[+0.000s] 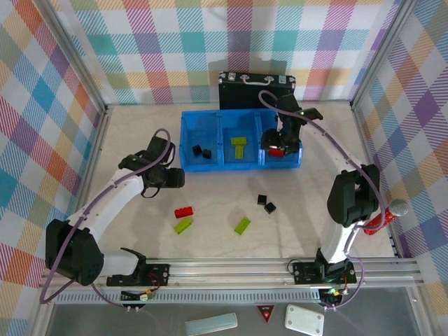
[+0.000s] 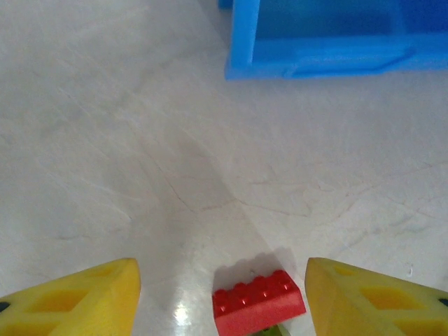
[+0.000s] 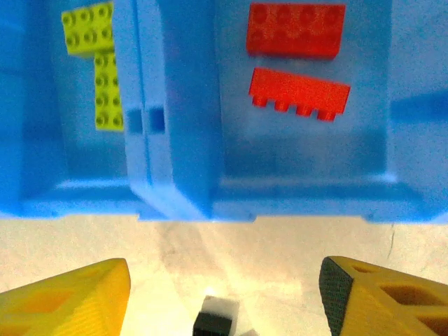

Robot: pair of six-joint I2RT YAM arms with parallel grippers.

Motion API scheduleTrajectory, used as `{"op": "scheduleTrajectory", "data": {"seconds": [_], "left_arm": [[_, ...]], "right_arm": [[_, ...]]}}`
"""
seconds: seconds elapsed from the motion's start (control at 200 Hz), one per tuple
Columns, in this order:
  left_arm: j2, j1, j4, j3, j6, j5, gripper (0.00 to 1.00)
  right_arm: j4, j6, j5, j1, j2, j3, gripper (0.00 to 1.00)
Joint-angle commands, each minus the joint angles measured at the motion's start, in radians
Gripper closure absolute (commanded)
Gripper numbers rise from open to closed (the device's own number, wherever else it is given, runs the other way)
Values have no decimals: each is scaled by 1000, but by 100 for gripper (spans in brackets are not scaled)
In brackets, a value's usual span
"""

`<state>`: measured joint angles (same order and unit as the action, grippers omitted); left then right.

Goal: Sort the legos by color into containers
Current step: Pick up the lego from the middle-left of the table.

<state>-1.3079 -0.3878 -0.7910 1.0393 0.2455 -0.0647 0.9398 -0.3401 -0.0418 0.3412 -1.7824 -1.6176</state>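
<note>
The blue three-part container (image 1: 241, 166) stands mid-table. Black legos (image 1: 201, 150) lie in its left compartment, green ones (image 1: 240, 145) in the middle, red ones (image 1: 277, 151) on the right. On the table lie a red lego (image 1: 184, 211), two green legos (image 1: 183, 225) (image 1: 242, 225) and two black legos (image 1: 265, 203). My left gripper (image 1: 173, 179) hovers off the container's left front corner, open, the red lego (image 2: 259, 302) low between its fingers (image 2: 84, 297), unheld. My right gripper (image 1: 282, 142) is open over the right compartment's front edge. Below are red legos (image 3: 295, 29), green legos (image 3: 98, 63) and a black lego (image 3: 215, 318).
A black case (image 1: 255, 91) with a silver handle stands right behind the container. The metal frame rail (image 1: 231, 267) runs along the near edge, and checkered walls close in the back and both sides. Bare tabletop (image 1: 322, 133) lies right of the container.
</note>
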Motion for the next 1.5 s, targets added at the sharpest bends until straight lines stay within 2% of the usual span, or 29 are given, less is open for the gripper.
{"op": "scheduleTrajectory", "data": {"seconds": [0.0,0.13,0.26,0.325,0.555,0.745,1.08,1.495], "left_arm": [[10,-30,-30,-44,128,-1,34],[34,-83,-35,-104,223,-17,30],[62,-146,-44,-160,334,-70,15],[74,-177,-43,-187,396,-94,12],[111,-281,0,-281,665,-141,11],[114,-330,21,-336,809,-168,10],[102,-351,123,-404,909,-103,10],[84,-370,107,-422,952,-96,14]], "right_arm": [[-38,-33,10,10,80,75,27],[-53,-41,15,11,131,157,27],[-74,-46,20,12,175,230,27],[-84,-47,20,12,189,259,27],[-116,-39,40,12,190,294,27],[-142,-24,65,12,181,304,27],[-165,-7,84,12,174,315,27],[-165,2,89,12,175,306,27]]}}
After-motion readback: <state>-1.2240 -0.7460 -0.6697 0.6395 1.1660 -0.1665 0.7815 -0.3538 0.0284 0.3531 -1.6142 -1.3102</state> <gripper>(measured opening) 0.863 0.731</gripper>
